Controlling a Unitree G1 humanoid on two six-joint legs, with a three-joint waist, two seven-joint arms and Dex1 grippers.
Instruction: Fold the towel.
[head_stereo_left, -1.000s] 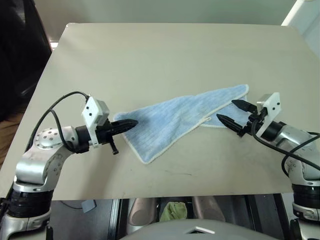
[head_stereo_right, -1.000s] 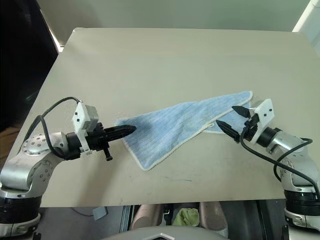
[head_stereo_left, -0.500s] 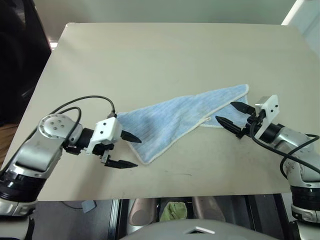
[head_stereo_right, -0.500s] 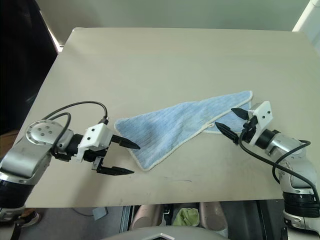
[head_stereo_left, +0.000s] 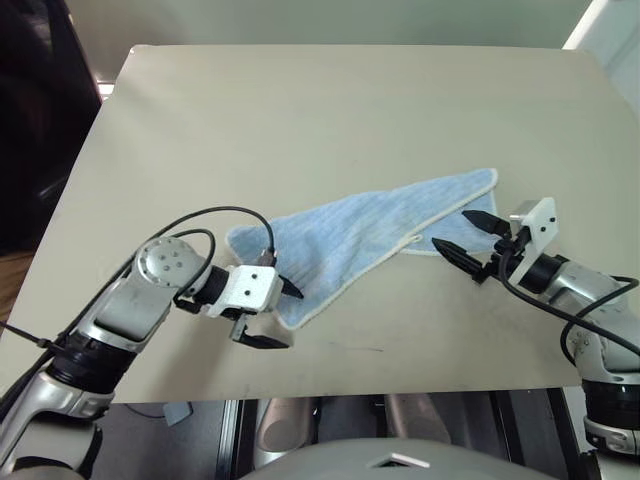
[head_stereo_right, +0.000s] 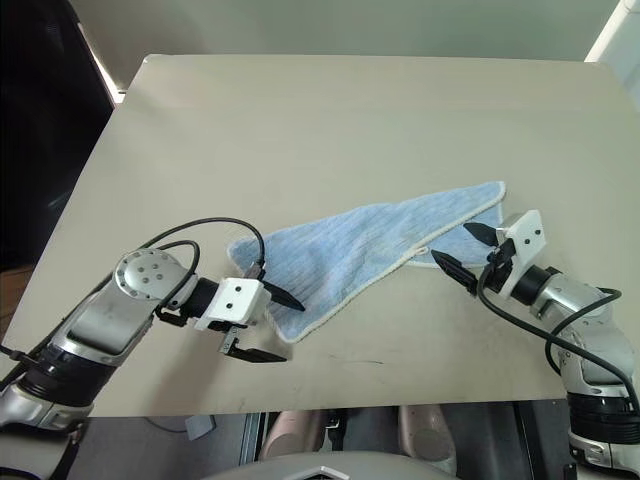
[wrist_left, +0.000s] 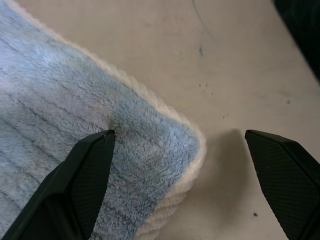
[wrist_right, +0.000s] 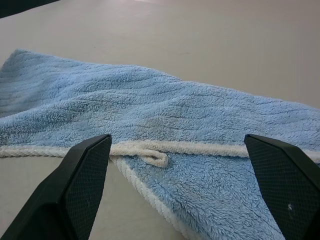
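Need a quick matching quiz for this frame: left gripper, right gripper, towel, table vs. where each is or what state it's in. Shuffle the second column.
Things:
1. left gripper
2. right gripper
3. towel
4. table

States:
A. beige, carries everything else
B. open, at the towel's near corner
C. light blue, lying flat in a rough triangle
D. open, facing the towel's folded edge with the small loop

Pairs: 1-B, 2-D, 3-C, 4-A

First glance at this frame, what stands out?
The light blue towel, folded into a long slanted wedge across the near middle of the beige table. The left gripper hangs open straddling its near corner, one finger on the cloth, while the right gripper waits open at its other end.
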